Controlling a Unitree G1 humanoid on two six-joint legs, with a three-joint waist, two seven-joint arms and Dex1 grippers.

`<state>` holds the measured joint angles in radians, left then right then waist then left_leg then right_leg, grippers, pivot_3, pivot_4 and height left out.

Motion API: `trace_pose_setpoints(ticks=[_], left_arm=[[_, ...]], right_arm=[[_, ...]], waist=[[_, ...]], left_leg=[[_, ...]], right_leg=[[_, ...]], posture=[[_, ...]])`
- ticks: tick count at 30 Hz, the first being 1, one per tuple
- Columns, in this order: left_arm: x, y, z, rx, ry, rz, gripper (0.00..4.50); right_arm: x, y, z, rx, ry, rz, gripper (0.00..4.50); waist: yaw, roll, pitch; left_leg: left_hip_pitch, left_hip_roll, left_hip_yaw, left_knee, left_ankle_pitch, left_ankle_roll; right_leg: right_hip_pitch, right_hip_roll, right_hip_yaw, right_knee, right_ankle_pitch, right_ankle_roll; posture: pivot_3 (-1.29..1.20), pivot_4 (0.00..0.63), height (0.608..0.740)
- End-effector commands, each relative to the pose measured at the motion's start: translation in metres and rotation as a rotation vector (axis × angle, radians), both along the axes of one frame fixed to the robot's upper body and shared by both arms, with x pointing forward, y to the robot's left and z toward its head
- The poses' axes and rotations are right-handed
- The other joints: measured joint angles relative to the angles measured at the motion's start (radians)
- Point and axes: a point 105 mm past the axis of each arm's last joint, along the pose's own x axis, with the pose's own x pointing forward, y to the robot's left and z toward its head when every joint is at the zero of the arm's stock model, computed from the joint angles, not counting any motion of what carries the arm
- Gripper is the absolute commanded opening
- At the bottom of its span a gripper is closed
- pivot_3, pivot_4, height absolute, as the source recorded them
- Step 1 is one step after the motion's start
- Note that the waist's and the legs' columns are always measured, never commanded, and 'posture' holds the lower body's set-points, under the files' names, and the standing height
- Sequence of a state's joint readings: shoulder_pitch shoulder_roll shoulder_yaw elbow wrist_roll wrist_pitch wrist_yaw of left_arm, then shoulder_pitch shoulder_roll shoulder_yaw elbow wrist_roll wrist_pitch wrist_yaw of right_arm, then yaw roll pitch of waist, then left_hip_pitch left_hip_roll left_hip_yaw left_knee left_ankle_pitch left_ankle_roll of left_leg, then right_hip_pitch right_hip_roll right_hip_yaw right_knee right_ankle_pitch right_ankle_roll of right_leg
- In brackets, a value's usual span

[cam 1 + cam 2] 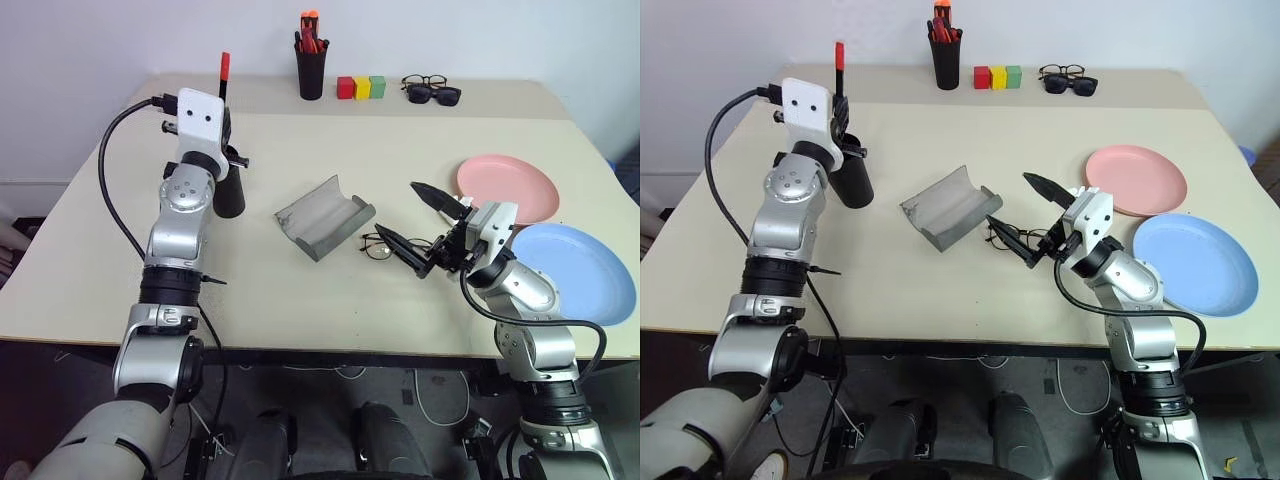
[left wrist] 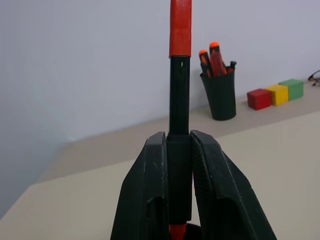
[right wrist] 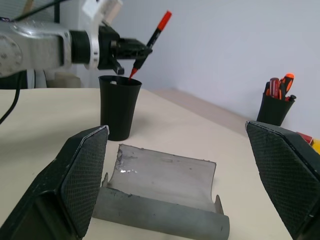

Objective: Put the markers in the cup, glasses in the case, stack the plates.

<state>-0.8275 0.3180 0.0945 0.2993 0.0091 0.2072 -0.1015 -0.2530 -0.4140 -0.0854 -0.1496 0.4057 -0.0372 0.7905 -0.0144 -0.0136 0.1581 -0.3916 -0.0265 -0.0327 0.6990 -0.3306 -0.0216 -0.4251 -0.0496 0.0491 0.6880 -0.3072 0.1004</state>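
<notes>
The robot's left hand (image 3: 131,50) grips the red-capped marker (image 2: 179,95) between its two fingers, cap up, just above the mouth of the black cup (image 3: 119,106) on the counter (image 1: 260,290). The marker's lower tip hangs over the rim; from the head views the arm hides part of the cup, and whether a white marker lies inside cannot be made out. The right hand (image 1: 428,228) stands spread wide, holding nothing, over the clear glasses (image 1: 1012,238), which its fingers partly cover. The grey case (image 1: 324,216) lies open between cup and glasses. The pink plate (image 1: 508,187) and blue plate (image 1: 575,272) sit side by side, unstacked.
</notes>
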Motion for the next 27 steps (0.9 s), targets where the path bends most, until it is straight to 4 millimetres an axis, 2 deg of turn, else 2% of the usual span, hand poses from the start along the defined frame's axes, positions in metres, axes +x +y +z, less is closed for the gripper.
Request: trace_pose_setpoints(ticks=[1, 3, 4, 6, 10, 13, 15, 17, 18, 19, 20, 22, 24, 25, 27], left_arm=[[-0.012, 0.006, 0.013, 0.006, -0.040, 0.010, 0.64], [-0.015, 0.007, 0.006, 0.020, -0.011, 0.011, 0.64], [-0.016, 0.007, 0.004, 0.025, -0.006, 0.012, 1.20], [-0.016, 0.007, 0.000, 0.028, 0.001, 0.016, 1.92], [-0.016, 0.004, -0.002, 0.022, 0.005, 0.004, 3.91], [-0.017, -0.004, 0.003, 0.003, -0.009, -0.035, 3.91], [-0.021, -0.017, 0.014, -0.030, -0.031, -0.115, 3.91], [-0.031, -0.046, 0.027, -0.080, -0.019, -0.293, 3.91], [-0.039, -0.067, 0.027, -0.086, 0.038, -0.429, 3.91], [-0.049, -0.086, 0.025, -0.068, 0.104, -0.559, 3.91], [-0.056, -0.097, 0.022, -0.052, 0.153, -0.637, 3.91], [-0.075, -0.123, 0.004, 0.014, 0.341, -0.830, 3.91], [-0.086, -0.135, -0.018, 0.119, 0.523, -0.911, 3.91], [-0.086, -0.135, -0.029, 0.156, 0.590, -0.897, 3.91], [-0.089, -0.138, -0.040, 0.176, 0.699, -0.906, 3.91]], right_arm=[[-0.002, -0.007, 0.009, 0.003, -0.049, -0.014, 4.50], [-0.002, -0.008, 0.009, 0.003, -0.048, -0.017, 4.50], [-0.002, -0.008, 0.010, 0.003, -0.048, -0.019, 4.50], [-0.001, -0.010, 0.010, 0.004, -0.048, -0.022, 4.50], [0.000, -0.011, 0.010, 0.006, -0.046, -0.031, 4.50], [0.000, -0.013, 0.007, 0.011, -0.023, -0.045, 4.50], [0.003, -0.017, 0.002, 0.021, 0.036, -0.069, 4.50], [0.007, -0.024, -0.004, 0.027, 0.113, -0.126, 4.50], [0.007, -0.029, -0.005, 0.037, 0.136, -0.154, 4.50], [0.006, -0.032, -0.006, 0.046, 0.154, -0.173, 4.50], [0.005, -0.034, -0.005, 0.051, 0.163, -0.182, 4.50], [-0.009, -0.040, -0.013, 0.034, 0.225, -0.176, 4.50], [-0.024, -0.044, -0.021, 0.016, 0.285, -0.155, 4.50], [-0.029, -0.045, -0.023, 0.010, 0.303, -0.149, 4.50], [-0.039, -0.049, -0.027, -0.003, 0.327, -0.152, 4.50]], waist=[[0.000, 0.000, 0.000], [0.000, 0.000, 0.000], [0.001, 0.000, 0.000], [0.001, 0.000, 0.000], [0.002, 0.000, 0.000], [0.002, 0.000, 0.000], [0.003, 0.000, 0.000], [0.005, 0.000, 0.000], [0.005, 0.000, 0.000], [0.006, 0.000, 0.000], [0.006, 0.000, 0.000], [0.003, 0.000, 0.000], [0.000, 0.001, -0.001], [-0.001, 0.001, -0.001], [-0.009, 0.001, -0.001]], left_leg=[[0.000, 0.000, 0.000, 0.000, 0.000, 0.000], [0.000, 0.000, 0.000, 0.000, 0.000, 0.000], [0.000, 0.000, 0.000, 0.000, 0.000, 0.000], [0.000, 0.000, 0.000, 0.000, 0.000, 0.000], [0.000, 0.000, 0.000, 0.000, 0.000, 0.000], [0.000, 0.000, 0.000, 0.000, 0.000, 0.000], [0.000, 0.000, 0.000, 0.000, 0.000, 0.000], [0.000, 0.000, 0.000, 0.000, 0.000, 0.000], [-0.001, 0.000, 0.000, 0.000, 0.000, 0.000], [-0.001, 0.000, 0.000, 0.000, 0.000, 0.000], [-0.001, 0.000, -0.001, 0.000, 0.000, 0.000], [-0.001, 0.000, -0.001, 0.000, 0.000, 0.000], [-0.001, 0.000, -0.001, -0.001, 0.000, 0.000], [0.000, 0.000, -0.001, -0.001, 0.000, 0.000], [0.001, 0.000, 0.000, -0.001, 0.000, 0.001]], right_leg=[[0.000, 0.000, 0.000, 0.000, 0.000, 0.000], [0.000, 0.000, 0.000, 0.000, 0.000, 0.000], [0.000, 0.000, 0.000, 0.000, 0.000, 0.000], [0.000, 0.000, 0.000, 0.000, 0.000, 0.000], [0.000, 0.000, 0.000, 0.000, 0.000, 0.000], [0.000, 0.000, 0.000, 0.000, 0.000, 0.000], [0.000, 0.000, 0.000, 0.000, 0.000, 0.000], [0.000, -0.001, 0.000, 0.000, 0.000, 0.000], [0.000, -0.001, 0.000, 0.000, 0.000, 0.000], [0.000, -0.001, 0.000, 0.000, 0.000, 0.000], [0.000, -0.001, 0.000, -0.001, 0.000, 0.000], [0.000, -0.001, 0.000, -0.001, 0.000, 0.000], [0.000, -0.001, 0.000, -0.001, 0.000, 0.000], [0.001, 0.000, 0.001, -0.001, 0.000, 0.000], [0.001, 0.001, 0.001, 0.000, 0.000, 0.000]], posture=[[0.00, 0.150, 0.740], [0.00, 0.150, 0.740], [0.00, 0.150, 0.740], [0.00, 0.150, 0.740], [0.00, 0.150, 0.740], [0.00, 0.150, 0.740], [0.00, 0.150, 0.740], [0.00, 0.150, 0.740], [0.00, 0.150, 0.740], [0.00, 0.150, 0.740], [0.00, 0.150, 0.740], [0.00, 0.150, 0.740], [0.00, 0.150, 0.740], [0.00, 0.150, 0.740], [0.00, 0.150, 0.740]])
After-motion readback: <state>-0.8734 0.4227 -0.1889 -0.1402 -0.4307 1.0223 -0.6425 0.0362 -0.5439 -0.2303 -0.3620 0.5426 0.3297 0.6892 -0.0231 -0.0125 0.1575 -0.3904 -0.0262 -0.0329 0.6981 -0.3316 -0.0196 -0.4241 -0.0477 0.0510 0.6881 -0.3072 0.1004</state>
